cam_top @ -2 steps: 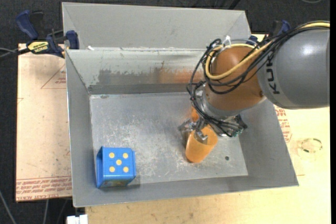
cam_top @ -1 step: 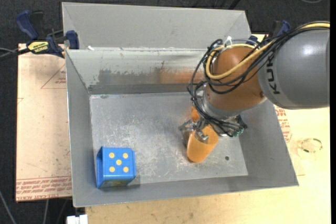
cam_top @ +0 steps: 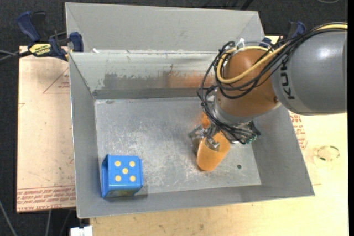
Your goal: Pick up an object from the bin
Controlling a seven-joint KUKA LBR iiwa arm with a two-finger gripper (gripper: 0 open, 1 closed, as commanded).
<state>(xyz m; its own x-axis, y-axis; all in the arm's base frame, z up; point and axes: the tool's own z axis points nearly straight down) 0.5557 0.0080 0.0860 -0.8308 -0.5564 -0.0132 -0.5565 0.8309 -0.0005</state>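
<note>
**Gripper low over orange piece right of centre; blue cube in near-left corner**

Nearest: a blue cube (cam_top: pixel 122 175) with yellow dots on its top face, like a die. It sits on the floor of the bin (cam_top: pixel 160 119) in the near-left corner, just beside the near wall and close to the left wall. It looks upright, with one face flat on the floor. Nothing touches it.

Further in and to the right, well apart from the cube, lies an orange piece (cam_top: pixel 207 160). It is smooth, rounded and stubby, with its rounded end pointing near-left. It rests on the bin floor, right of centre and closer to the near wall than the far one.

The gripper (cam_top: pixel 212 141) is right at the far upper end of that orange piece, overlapping it from above. Dark metal parts meet the orange surface there. Whether it is spread, pressed together or pinching the piece: cannot tell. Contact looks likely but a grasp is not visible.

Above the gripper is the wrist's rounded orange cover (cam_top: pixel 246 85), with black and yellow cables (cam_top: pixel 220 68) looped round it. The grey arm (cam_top: pixel 318 72) comes in from the right over the bin's right wall.

The rest of the floor is bare scuffed metal back to the sloped far wall.
</note>
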